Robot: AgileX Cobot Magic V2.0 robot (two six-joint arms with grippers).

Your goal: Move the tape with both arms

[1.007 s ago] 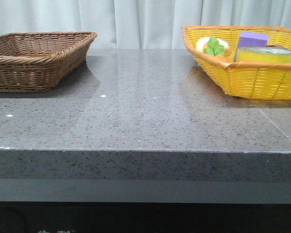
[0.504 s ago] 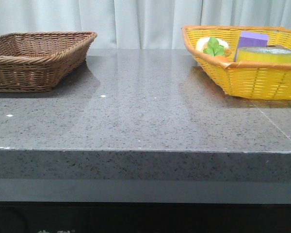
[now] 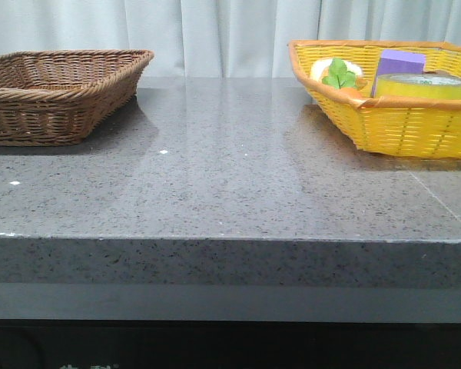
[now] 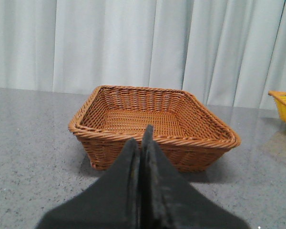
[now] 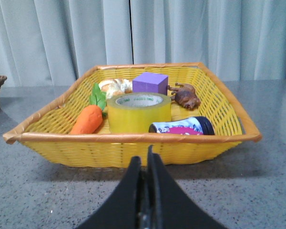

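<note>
The right arm's black two-finger gripper is pressed together on nothing, its tips aimed at the near wall of the yellow woven basket with an orange rim, short of it and low over the table. Inside that basket, the wide roll of translucent yellow packing tape with a white, green-printed core lies flat near the middle. It is crowded: a purple block just behind it, an orange toy carrot with green leaves on one side, a small dark can with a pink label lying against its front, and a brown animal figure further back.

The left arm's black gripper is likewise shut and empty, pointed at the brown wicker basket, which holds nothing visible.

The risk lies in the crowding — spread fingers dropping around the roll could knock the can or carrot, or clip the rim on the way in. The roll's smooth side may also slip from a shallow pinch.

The surface is a speckled grey stone tabletop — glossy, bare between the baskets. Pale pleated curtains close the room behind.
</note>
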